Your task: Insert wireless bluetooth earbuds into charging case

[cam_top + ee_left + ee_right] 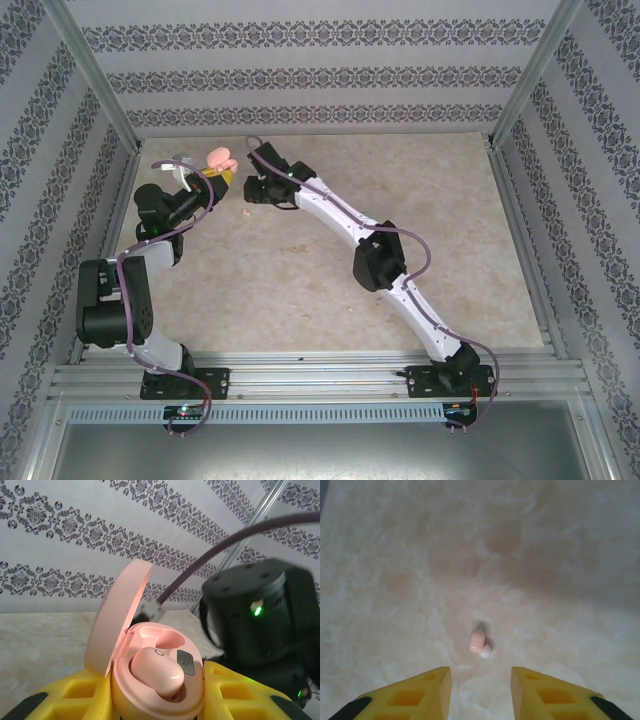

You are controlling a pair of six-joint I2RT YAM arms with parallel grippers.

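left claw (pixel 157 702): clamped on the pink case (pixel 120 615), lid swung open | case: one pink earbud (pixel 157 672) seated in a well | right claw (pixel 480 690): released, fingers apart, hovering over the tabletop (pixel 395 580) | second pink earbud (pixel 477 641): lying on the tabletop just ahead of the right claw, untouched

The table (pixel 420 200) is pale and cloudy, like creamy stone with soft brown patches. One tiny pink earbud (pixel 477 641) lies right on it. One end of the bud is white. A small shadow sits beside it.
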